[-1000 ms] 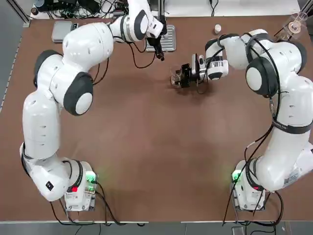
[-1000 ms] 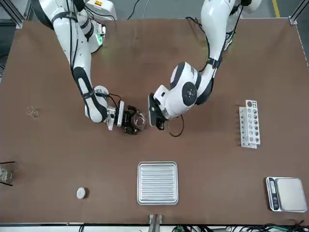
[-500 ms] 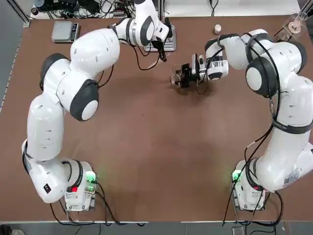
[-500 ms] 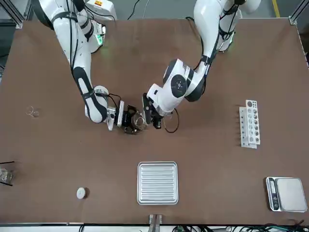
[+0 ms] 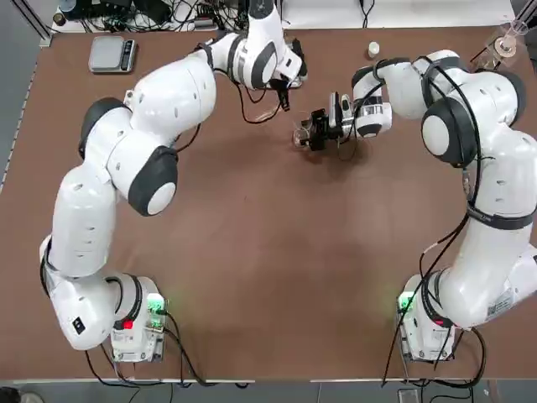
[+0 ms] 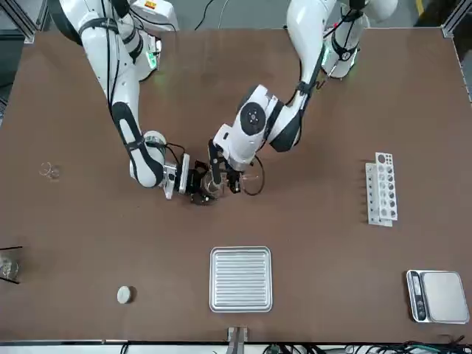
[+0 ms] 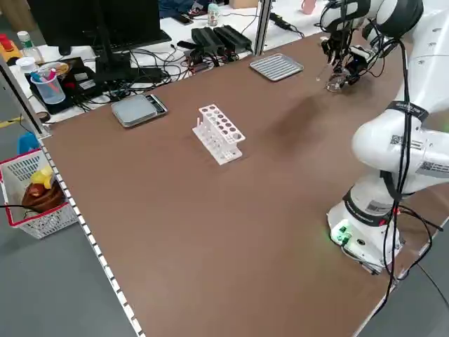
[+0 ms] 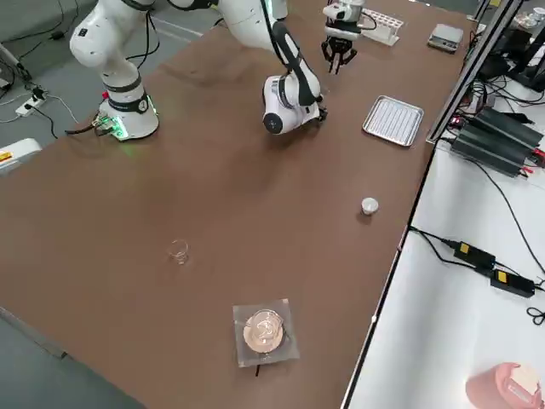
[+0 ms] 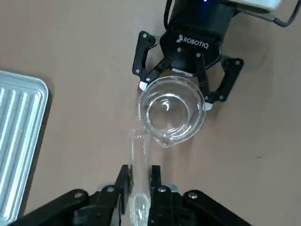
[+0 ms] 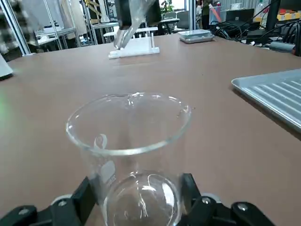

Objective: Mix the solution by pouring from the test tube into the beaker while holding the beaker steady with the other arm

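The beaker (image 10: 134,160) is near the middle of the table (image 5: 252,252), toward the edge opposite the arm bases, with the right gripper's fingers (image 10: 190,193) clamped on its sides; they stand as far apart as the glass is wide

The left gripper's fingers (image 9: 155,183) are clamped on the test tube (image 9: 140,183), and the tube's mouth is at the beaker's rim, seen from the left wrist

The right arm (image 5: 495,168) reaches in from its corner of the table and its wrist points sideways; the left arm (image 5: 84,210) bends over from the other side

Beyond them, near the far edge, lies the ribbed metal tray (image 6: 240,279); a white tube rack (image 6: 381,189) stands toward the left arm's side
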### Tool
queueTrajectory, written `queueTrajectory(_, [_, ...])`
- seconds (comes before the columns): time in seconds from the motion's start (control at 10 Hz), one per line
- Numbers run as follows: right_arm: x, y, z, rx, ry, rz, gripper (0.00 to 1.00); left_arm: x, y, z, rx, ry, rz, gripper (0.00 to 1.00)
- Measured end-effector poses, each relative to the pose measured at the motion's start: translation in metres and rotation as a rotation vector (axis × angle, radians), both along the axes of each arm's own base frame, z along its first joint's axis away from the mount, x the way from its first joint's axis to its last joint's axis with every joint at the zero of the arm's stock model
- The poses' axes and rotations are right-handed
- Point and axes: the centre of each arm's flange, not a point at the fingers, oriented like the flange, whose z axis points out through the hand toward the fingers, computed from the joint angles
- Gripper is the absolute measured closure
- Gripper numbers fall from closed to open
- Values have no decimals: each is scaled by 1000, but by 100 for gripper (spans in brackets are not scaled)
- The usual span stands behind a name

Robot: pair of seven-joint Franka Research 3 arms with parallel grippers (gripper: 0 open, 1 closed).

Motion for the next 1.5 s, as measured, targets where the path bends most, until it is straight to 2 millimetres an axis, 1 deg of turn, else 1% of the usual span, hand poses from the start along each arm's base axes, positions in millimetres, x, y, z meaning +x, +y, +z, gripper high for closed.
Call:
queueTrajectory(0.1, [0, 0, 0, 0, 0, 0, 22, 0, -3, 0, 4, -7, 4, 78])
queueTrajectory(0.3, [0, 0, 0, 0, 0, 0, 22, -1, -10, -8, 31, -26, -1, 78])
queueTrajectory(0.6, [0, 1, 0, 0, 0, -1, 22, -17, -28, -15, 72, -57, 2, 78])
queueTrajectory(0.8, [0, 1, 0, 0, 0, -1, 22, -22, -36, -21, 97, -81, -3, 78])
queueTrajectory(1.2, [-1, 2, 0, 0, 1, 1, 22, -27, -42, -31, 173, -141, -42, 78])
queueTrajectory(1.5, [-1, 3, 0, 1, 1, 1, 22, -32, -47, -38, 190, -150, -60, 78])
